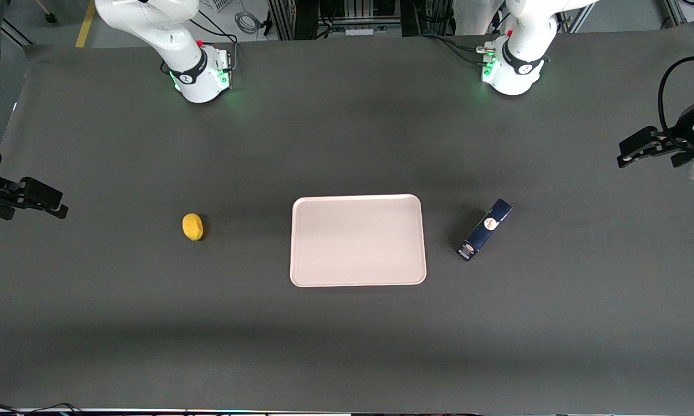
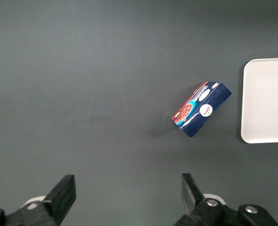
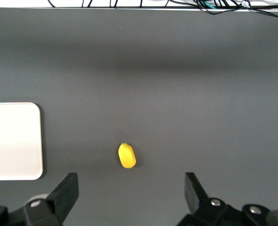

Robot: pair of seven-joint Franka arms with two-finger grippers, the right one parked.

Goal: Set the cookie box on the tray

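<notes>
Lying beside the tray [image 1: 358, 202], the cookie box [image 1: 485, 229] sits apart from the wide-spread claw [image 2: 128, 193].

This is a robotics lab or test cell, not a home or shop. 2 white robot arm bases [image 1: 199, 72] with green status lights are bolted at the edge of a wide table [image 1: 347, 346] covered by a plain dark grey mat. Along that edge stand aluminium frame rails, bundled cables [image 1: 248, 23] and rack gear on a bare concrete floor marked with a yellow line [image 1: 85, 26]. The left arm's gripper [image 1: 647, 147] hangs above the table at the working arm's end.
</notes>
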